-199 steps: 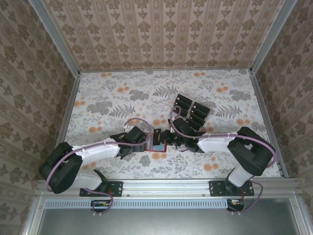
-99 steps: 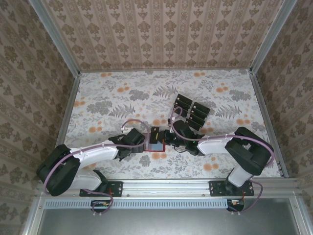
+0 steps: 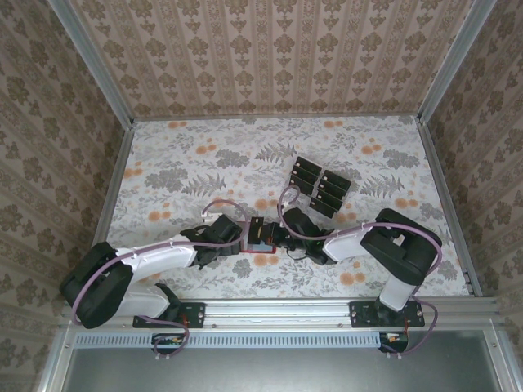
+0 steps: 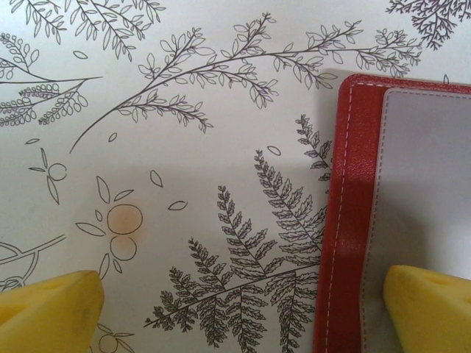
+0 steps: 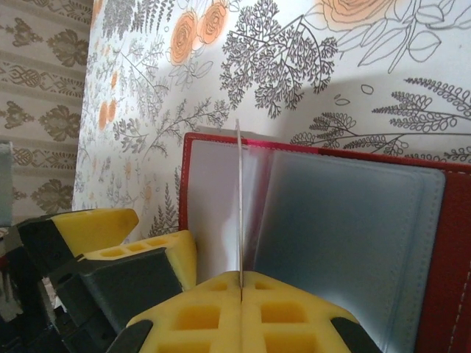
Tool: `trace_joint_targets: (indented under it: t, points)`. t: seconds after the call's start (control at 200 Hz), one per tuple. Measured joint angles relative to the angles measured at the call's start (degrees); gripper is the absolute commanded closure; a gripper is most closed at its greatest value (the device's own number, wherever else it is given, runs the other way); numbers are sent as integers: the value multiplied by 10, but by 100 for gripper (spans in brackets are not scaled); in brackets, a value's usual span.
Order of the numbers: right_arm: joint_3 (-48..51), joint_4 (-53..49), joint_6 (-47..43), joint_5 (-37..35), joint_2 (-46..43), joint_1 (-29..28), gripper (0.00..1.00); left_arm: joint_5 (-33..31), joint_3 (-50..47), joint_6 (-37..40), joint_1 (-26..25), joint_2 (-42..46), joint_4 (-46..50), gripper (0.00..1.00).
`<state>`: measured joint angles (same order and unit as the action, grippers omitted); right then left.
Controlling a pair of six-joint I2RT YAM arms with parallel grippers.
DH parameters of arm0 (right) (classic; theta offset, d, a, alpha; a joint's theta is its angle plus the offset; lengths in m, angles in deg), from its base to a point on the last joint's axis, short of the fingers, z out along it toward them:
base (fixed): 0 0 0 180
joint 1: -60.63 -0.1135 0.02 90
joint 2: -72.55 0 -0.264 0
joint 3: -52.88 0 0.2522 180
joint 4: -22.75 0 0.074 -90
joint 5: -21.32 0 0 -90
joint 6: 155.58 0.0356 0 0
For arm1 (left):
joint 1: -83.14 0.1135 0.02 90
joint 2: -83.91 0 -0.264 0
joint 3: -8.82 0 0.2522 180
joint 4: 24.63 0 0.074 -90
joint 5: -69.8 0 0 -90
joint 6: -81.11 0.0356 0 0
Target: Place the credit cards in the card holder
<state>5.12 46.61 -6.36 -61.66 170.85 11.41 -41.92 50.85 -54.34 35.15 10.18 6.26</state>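
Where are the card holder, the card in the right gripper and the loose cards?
red card holder point(image 5: 456, 257): right wrist view, its red right border
held credit card point(image 5: 239, 198): right wrist view, its thin edge
loose credit cards point(image 3: 333, 189): top external view, one right-column card

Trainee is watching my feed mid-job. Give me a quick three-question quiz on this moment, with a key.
1. True or false: the right gripper is shut on a credit card.
2. The card holder on the table is: A) lying open, B) snapped shut, C) standing on edge.
3. Fill in: the left gripper has its fingers ___.

Key: 1 true; 2 A; 3 open.
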Motion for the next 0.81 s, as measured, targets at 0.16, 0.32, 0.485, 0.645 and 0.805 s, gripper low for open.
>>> trace_joint_targets:
  t: [0.16,0.32,0.485,0.645,0.805]
  points:
    - [0,16,9,-4,12,-7,100,0,-2,0,0,0,-4,0]
    - [6,35,14,-8,13,-11,100,0,-2,0,0,0,-5,0]
    - [35,52,24,-21,5,-12,100,0,-2,0,0,0,-5,0]
    - [50,55,25,-36,-29,-13,100,0,-4,0,0,2,-7,0]
    - [50,55,25,-43,-44,-13,100,0,-5,0,0,3,-7,0]
